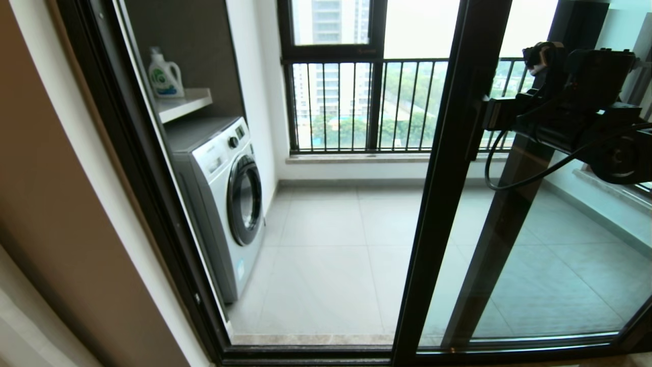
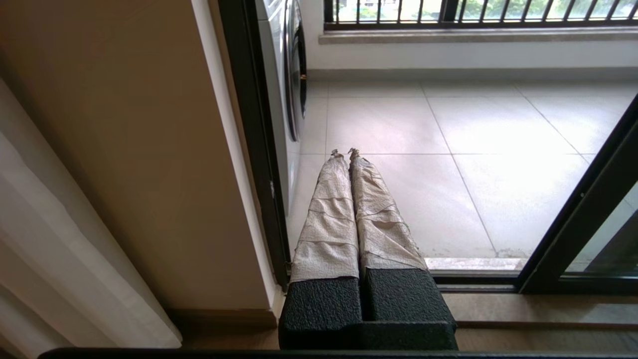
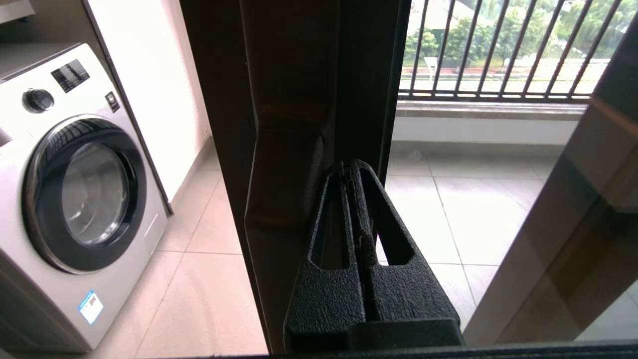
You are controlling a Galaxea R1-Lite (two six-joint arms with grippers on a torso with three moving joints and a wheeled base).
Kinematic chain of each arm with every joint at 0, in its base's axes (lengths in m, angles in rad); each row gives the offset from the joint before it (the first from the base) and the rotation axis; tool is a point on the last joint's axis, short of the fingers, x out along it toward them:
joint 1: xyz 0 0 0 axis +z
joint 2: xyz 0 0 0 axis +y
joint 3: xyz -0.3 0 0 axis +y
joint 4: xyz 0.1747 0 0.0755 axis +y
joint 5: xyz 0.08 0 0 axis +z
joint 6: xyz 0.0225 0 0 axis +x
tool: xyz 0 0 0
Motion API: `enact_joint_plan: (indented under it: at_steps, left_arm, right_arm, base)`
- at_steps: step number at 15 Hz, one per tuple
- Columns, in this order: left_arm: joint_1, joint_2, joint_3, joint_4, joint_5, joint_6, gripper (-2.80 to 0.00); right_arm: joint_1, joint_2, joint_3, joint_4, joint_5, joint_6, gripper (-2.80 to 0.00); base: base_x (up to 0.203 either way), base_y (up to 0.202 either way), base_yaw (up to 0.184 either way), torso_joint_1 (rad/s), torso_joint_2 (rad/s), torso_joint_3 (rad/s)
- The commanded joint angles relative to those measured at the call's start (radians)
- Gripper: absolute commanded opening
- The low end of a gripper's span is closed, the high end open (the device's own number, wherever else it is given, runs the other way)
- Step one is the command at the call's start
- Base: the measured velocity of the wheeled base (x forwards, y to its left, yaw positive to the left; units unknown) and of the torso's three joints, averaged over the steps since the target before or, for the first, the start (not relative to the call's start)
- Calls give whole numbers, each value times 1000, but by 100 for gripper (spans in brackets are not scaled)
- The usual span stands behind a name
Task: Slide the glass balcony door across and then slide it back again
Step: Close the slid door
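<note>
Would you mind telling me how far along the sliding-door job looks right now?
The glass balcony door stands partly open, leaving a gap beside the washing machine. The right gripper, fingers together, is pressed at the door's handle. Which slide this is cannot be told. The left gripper hangs idle, shut.

Top of the glass balcony door beyond the frame; handle behind right gripper.

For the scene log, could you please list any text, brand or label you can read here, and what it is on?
No text can be read.
Detergent bottle: green label, lettering blurred.
Washing machine: marks on the control panel and a blue sticker low on the front, both too small.
Window frame: faint mark, unreadable.
Glass balcony door: no text seen.
</note>
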Motion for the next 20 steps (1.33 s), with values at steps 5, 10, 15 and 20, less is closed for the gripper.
enact_joint_plan:
  at_steps: [5,10,15,20]
  left_arm:
    - [0,1,0,0,0,0,-280]
    - [0,1,0,0,0,0,-280]
    - [0,1,0,0,0,0,-280]
    - [0,1,0,0,0,0,-280]
  right_arm:
    - [146,22,11,-3,-41,-22,-280]
    - [248,63,-19,-4,-92,-27,-280]
    - [317,123,-102,-4,-136,-27,-280]
    - [400,181,-183,-3,-160,-29,-280]
  base:
    - [0,0,0,0,0,0]
    - [0,0,0,0,0,0]
    - [0,0,0,0,0,0]
    - [0,0,0,0,0,0]
